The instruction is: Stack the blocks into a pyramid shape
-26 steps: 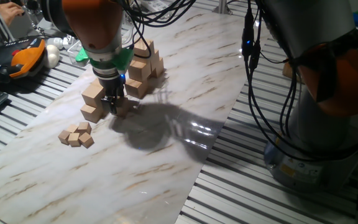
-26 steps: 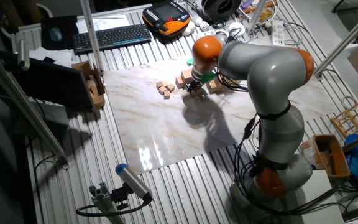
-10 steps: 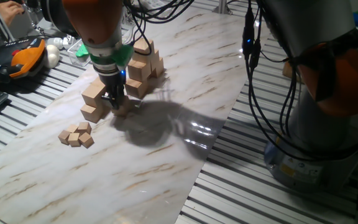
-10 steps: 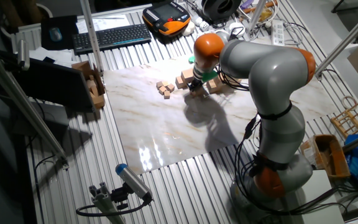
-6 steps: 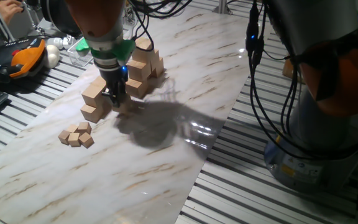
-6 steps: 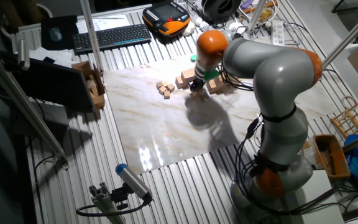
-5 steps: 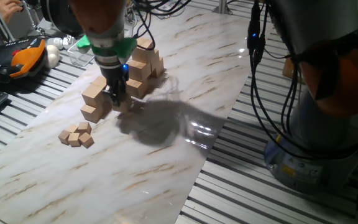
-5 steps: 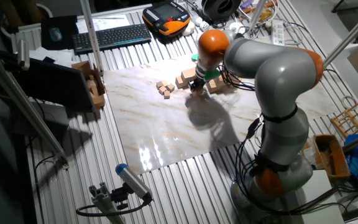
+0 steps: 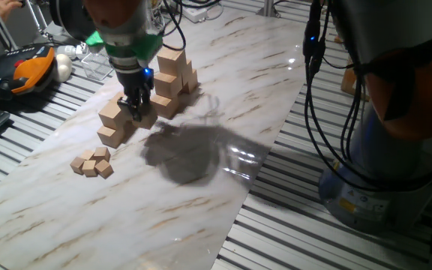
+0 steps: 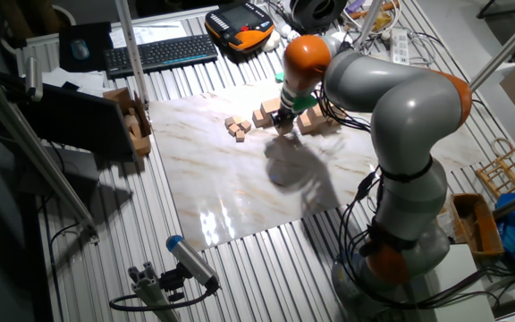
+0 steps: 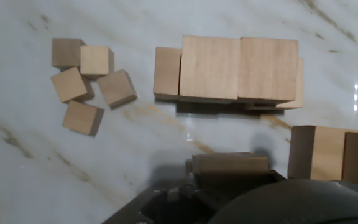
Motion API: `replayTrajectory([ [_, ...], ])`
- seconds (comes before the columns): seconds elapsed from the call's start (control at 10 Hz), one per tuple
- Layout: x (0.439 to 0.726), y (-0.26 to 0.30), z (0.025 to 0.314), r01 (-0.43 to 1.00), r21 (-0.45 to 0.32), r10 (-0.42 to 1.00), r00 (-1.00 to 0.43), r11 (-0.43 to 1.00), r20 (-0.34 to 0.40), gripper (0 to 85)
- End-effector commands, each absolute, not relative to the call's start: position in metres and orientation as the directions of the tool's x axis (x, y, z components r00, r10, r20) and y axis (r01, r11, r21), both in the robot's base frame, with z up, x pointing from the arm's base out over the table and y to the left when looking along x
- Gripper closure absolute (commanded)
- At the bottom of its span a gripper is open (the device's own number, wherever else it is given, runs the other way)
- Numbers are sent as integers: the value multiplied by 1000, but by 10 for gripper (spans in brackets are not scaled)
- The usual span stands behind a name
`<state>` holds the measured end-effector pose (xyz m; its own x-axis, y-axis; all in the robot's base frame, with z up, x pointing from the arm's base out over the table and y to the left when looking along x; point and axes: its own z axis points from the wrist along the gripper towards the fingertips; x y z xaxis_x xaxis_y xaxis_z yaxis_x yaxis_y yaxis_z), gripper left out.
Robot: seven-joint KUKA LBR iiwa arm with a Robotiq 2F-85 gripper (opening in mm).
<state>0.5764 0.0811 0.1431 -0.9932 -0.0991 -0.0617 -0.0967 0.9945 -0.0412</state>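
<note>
Wooden block [image 11: 230, 164] clamped in the gripper [image 9: 137, 112], fingers closed on its sides, and it hangs clear of the marble sheet [image 9: 201, 187]. That's how it reads from the hand view, where the cube sits right at the fingertips with its shadow below.

Just ahead of the tool, a short stack of blocks [image 11: 238, 68] lies in a row, two on top of a lower course. Off to one side of the fingers sits another pair [image 11: 331, 155]. Beyond the gripper in the fixed view, a taller pile [image 9: 172, 75] stands close to the wrist. The small cubes [image 11: 82, 81] huddle well away.

Tight quarters here! The danger, I'd say, is a finger clipping the row during the approach and scattering it. A placement landing off-centre on a seam could tip the cube off. Letting go too high could bounce it.
</note>
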Motion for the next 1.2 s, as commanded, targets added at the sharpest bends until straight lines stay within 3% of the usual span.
replayTrajectory([
  [0.0, 577, 84, 162, -89, -43, -92, -993, 995, -69, 850],
  [0.4, 592, 92, 201, -48, 3, -48, -996, 999, -79, 850],
  [0.5, 595, 91, 202, -30, 7, -29, -996, 1000, -82, 850],
  [0.7, 602, 89, 202, -26, -55, -32, -994, 998, -108, 850],
  [0.9, 607, 84, 198, 2, -3, 2, -995, 1000, -103, 850],
  [1.1, 619, 83, 199, -7, -53, -14, -990, 999, -139, 850],
])
